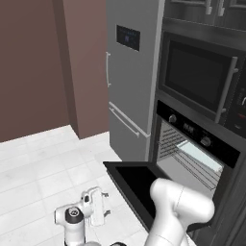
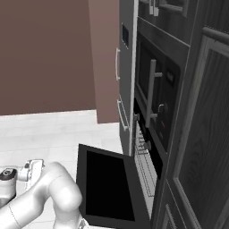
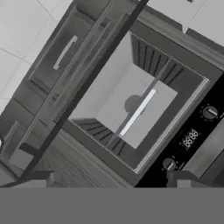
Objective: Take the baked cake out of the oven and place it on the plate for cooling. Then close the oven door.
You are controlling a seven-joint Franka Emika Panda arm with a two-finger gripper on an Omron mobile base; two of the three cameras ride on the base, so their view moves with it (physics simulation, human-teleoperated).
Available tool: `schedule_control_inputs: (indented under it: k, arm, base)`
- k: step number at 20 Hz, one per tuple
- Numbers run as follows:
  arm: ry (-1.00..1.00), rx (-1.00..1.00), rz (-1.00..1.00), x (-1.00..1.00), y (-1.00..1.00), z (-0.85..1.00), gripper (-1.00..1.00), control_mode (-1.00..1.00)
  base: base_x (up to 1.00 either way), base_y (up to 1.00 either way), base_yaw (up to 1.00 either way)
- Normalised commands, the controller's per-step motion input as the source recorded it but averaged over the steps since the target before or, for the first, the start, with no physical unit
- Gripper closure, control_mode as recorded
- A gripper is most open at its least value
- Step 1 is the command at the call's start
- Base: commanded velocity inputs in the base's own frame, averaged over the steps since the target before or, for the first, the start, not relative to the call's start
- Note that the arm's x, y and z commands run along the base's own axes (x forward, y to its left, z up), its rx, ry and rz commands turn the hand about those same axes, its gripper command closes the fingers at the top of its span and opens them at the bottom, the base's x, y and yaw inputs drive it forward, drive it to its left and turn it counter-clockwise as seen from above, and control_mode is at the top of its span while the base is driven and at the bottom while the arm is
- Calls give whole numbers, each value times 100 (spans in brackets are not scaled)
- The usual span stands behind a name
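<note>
In the lower part of the left base view the white arm point(image 1: 180, 211) bends low, and its hand point(image 1: 93, 207) sits at the lower left above the pale tiled floor point(image 1: 43, 168). The gripper's fingers cannot be made out in the frames, though the jaws stand spread wide and nothing is seen between them.

Just beyond the arm, at lower centre, the oven door point(image 1: 137, 185) hangs dropped open, its dark glass panel facing up. Behind it, at centre right, the oven point(image 1: 192, 156) shows its lit cavity with wire racks point(image 1: 199, 166), under a black panel with two round knobs point(image 1: 206, 141). The cake is too small or hidden to find.

Higher on the right sits the microwave point(image 1: 199, 77), and left of it the grey fridge point(image 1: 129, 72) against a brown wall point(image 1: 33, 62).
</note>
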Motion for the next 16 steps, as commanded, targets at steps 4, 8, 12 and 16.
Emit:
schedule_control_inputs:
  k: [4, 8, 12, 16]
  arm:
    - [-36, 6, -12, 0, 0, -45, -100, -100]
    - [-46, 6, -3, 0, -12, -44, -100, -100]
    - [-41, 10, 0, 9, -35, -32, -100, -100]
    - [-28, 6, 0, 28, -33, -21, -100, -100]
  base:
    - [0, 0, 0]
    - [0, 0, 0]
    - [0, 0, 0]
    - [0, 0, 0]
